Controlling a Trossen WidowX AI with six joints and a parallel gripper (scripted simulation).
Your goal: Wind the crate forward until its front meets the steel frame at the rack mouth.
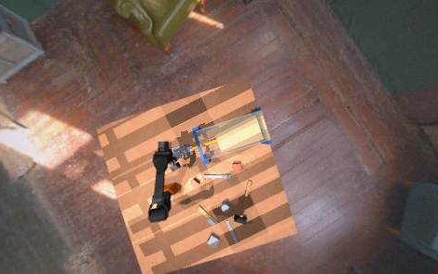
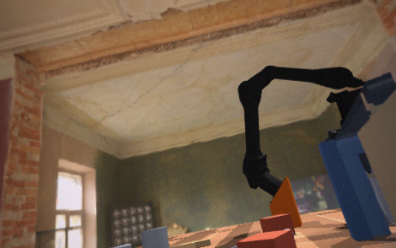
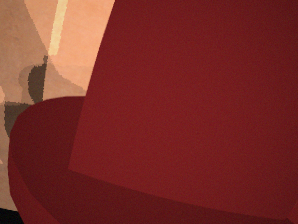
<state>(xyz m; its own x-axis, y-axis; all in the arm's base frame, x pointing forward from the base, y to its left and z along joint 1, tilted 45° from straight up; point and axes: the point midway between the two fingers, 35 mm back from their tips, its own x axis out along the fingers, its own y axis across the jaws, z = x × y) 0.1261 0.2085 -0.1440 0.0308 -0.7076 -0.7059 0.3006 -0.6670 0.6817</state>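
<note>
The red handle (image 3: 195,100) fills most of the wrist view, with its wide rim at the lower left. My gripper (image 1: 176,160) (image 2: 334,134) is shut on it, over the grey winch (image 1: 182,152); the fingertips are mostly hidden. The square key and the winch's round hole are hidden. A yellow strap (image 1: 210,143) runs from the winch through the blue frame (image 1: 199,142) at the rack's mouth to the cream crate (image 1: 240,133). The crate is inside the clear-panelled cubby, with a gap between its front and the frame. I cannot tell from here whether it tilts.
An orange wedge (image 1: 171,188) (image 2: 285,204) stands near the arm. A spanner (image 1: 217,176), a reddish block (image 1: 237,165), another small block (image 1: 196,182), a black-headed hammer (image 1: 240,219), a grey cylinder (image 1: 225,205) and a grey block (image 1: 213,239) lie on the bench.
</note>
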